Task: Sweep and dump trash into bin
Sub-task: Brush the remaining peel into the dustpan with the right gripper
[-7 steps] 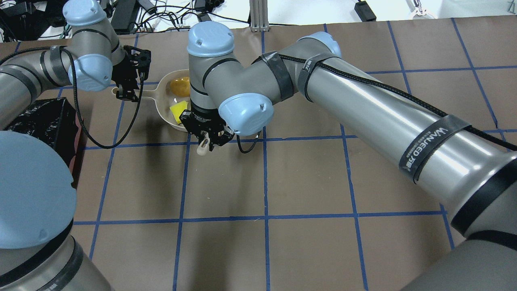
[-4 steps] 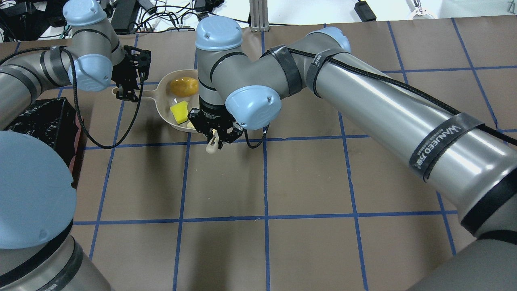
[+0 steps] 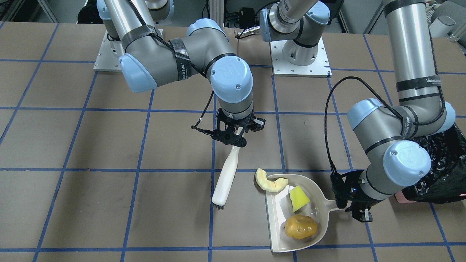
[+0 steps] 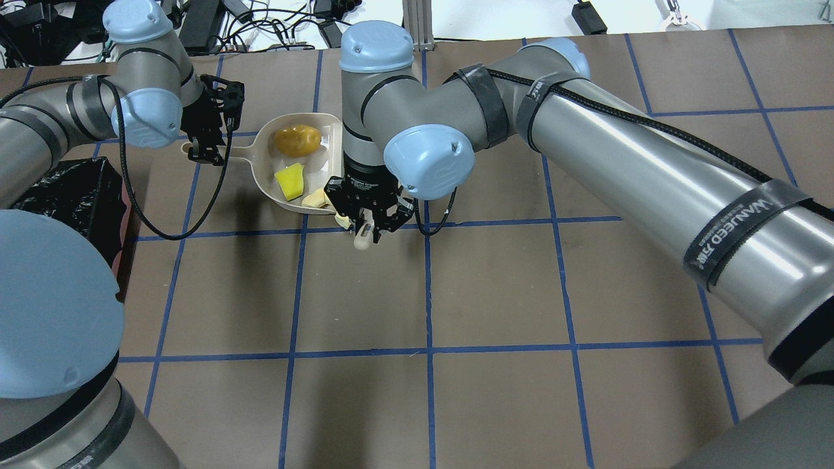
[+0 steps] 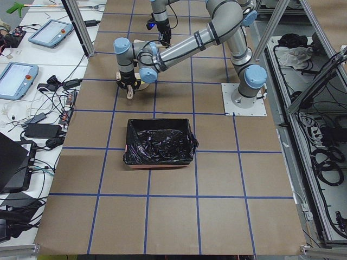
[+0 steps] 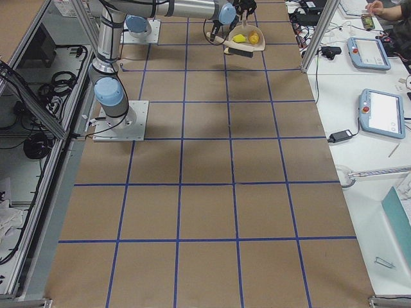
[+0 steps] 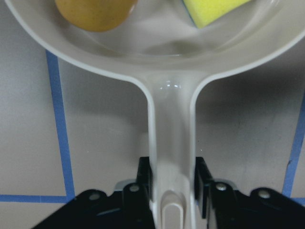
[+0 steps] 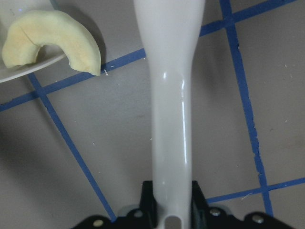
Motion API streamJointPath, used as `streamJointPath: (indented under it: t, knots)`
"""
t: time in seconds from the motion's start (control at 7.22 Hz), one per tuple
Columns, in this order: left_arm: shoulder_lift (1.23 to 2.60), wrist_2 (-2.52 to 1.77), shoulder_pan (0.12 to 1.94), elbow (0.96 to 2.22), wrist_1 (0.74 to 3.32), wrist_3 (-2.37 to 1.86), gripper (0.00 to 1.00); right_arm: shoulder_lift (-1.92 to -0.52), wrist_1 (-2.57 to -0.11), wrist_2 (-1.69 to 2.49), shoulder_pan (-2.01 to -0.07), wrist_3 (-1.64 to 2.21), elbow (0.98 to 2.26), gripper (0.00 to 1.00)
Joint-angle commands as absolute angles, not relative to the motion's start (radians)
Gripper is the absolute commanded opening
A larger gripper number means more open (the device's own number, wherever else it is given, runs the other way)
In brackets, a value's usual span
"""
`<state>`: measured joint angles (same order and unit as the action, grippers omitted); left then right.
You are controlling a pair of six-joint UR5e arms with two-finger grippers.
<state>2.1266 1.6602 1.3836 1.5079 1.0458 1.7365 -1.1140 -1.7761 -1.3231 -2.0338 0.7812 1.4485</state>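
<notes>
The left gripper (image 7: 172, 183) is pinched on the end of the dustpan (image 3: 272, 222) handle; the right gripper (image 8: 171, 198) is clamped on the white brush (image 3: 226, 178), whose bristles sit near the table, apart from the pan's mouth; the potato lump (image 3: 300, 226) and the yellow-green wedge (image 3: 299, 198) lie inside the pan; the cream crescent (image 3: 270, 181) straddles its lip, one tip on the table.

The pieces look light and stiff; the round lump may roll and the crescent may slip off if the pan tips forward; a grip at the handle's far end gives little hold against twisting.

The bin (image 3: 442, 171) stands near, behind the left arm; its rim is higher than the pan, so the pan must rise over it; the brush side has open table.
</notes>
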Motion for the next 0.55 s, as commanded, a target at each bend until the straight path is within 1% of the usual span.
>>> streamJointPath:
  t: [0.0,0.42]
  knots:
    - [2.128,1.660,1.384,1.508,1.046,1.736,0.18,-1.124,-1.773,-1.322,-2.033,0.781,1.473,0.00]
    - [2.128,1.660,1.384,1.508,1.045,1.736,0.18,-1.126,-1.778,-1.318,-2.037,0.816,1.494,0.00]
